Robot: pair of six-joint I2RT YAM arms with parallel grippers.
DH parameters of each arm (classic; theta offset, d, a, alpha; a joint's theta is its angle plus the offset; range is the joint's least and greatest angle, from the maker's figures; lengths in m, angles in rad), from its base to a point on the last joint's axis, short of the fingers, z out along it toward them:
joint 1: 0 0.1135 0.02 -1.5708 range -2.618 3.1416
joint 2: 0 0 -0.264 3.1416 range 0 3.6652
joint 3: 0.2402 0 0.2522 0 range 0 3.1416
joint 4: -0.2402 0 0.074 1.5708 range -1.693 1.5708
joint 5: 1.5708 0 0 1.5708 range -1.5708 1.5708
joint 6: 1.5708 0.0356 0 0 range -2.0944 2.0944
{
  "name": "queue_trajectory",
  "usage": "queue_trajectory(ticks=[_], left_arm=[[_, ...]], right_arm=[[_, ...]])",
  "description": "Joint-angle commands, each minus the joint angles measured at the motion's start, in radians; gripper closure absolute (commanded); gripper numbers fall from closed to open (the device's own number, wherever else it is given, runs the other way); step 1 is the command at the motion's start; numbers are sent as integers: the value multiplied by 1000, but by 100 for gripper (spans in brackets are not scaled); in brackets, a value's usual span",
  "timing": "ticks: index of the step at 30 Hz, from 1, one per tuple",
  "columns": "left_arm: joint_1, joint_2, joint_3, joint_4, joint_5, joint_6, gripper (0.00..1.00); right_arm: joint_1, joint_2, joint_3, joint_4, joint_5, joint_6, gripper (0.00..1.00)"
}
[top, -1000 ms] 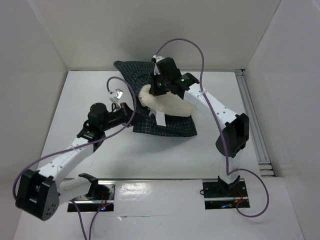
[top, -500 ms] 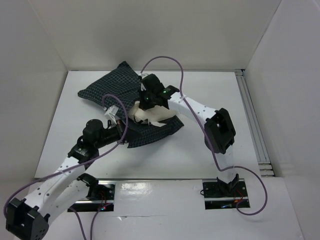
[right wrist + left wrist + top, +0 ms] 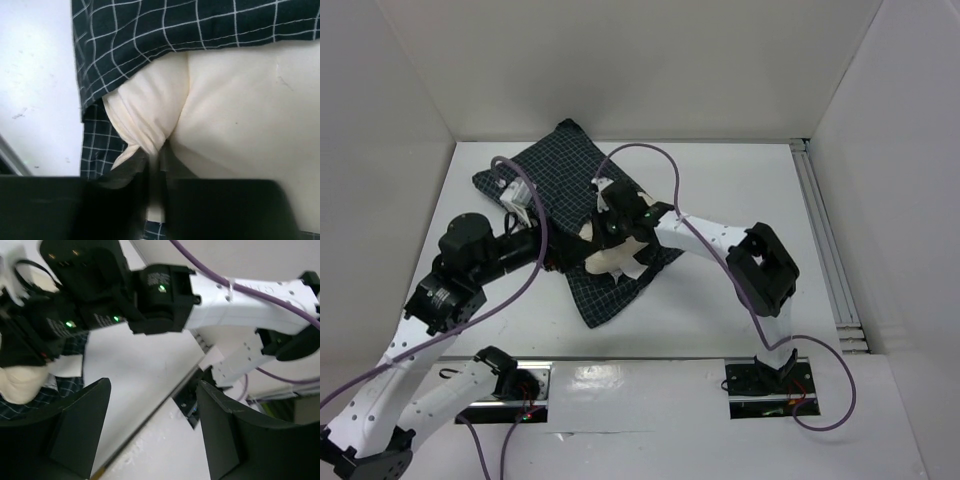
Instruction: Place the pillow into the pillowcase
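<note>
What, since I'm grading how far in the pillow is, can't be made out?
Top view: pillow mostly hidden by right arm and pillowcase.
Right wrist: pillow runs off the right edge; right gripper blurred, dark.
Left wrist: left side blurred; pillow cut off by that edge.

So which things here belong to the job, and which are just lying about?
Job: pillow, pillowcase, right pincer pinching the pillow, left pincer open.
Lying about: purple cables, side rail.
</note>
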Motion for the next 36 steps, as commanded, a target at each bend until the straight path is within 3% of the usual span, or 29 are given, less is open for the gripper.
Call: queue_trajectory(ticks=[1,4,6,12,13,15,20,30,33,34,35,36], left_arm=[[-2,32,95,-84,-158,83,20],[9,95,158,-107,-264,100,24],[9,145,206,-150,-286,131,19],[-6,519,347,-260,-309,266,13],[-26,576,402,-312,-393,286,11],[-102,719,451,-348,-488,324,2],[-247,911,533,-395,-800,406,0],[-299,1202,603,-417,-1039,447,0],[-243,1261,692,-490,-1023,412,27],[-217,1270,709,-490,-1001,412,45],[-204,1270,721,-490,-983,400,95],[-190,1253,741,-490,-930,390,100]], right_arm=[[19,-20,89,66,-99,-6,72],[19,-81,107,41,-58,-29,12],[19,-194,43,32,25,-29,1],[-136,-497,-221,-75,250,88,2],[-200,-520,-285,-100,251,138,2],[-260,-578,-354,-134,220,190,3],[-338,-654,-537,-132,110,321,2],[-357,-629,-669,30,-45,424,2],[-311,-599,-681,79,-45,453,2],[-297,-574,-681,111,-45,464,2],[-283,-559,-681,124,-35,464,2],[-251,-542,-681,142,-35,464,2]])
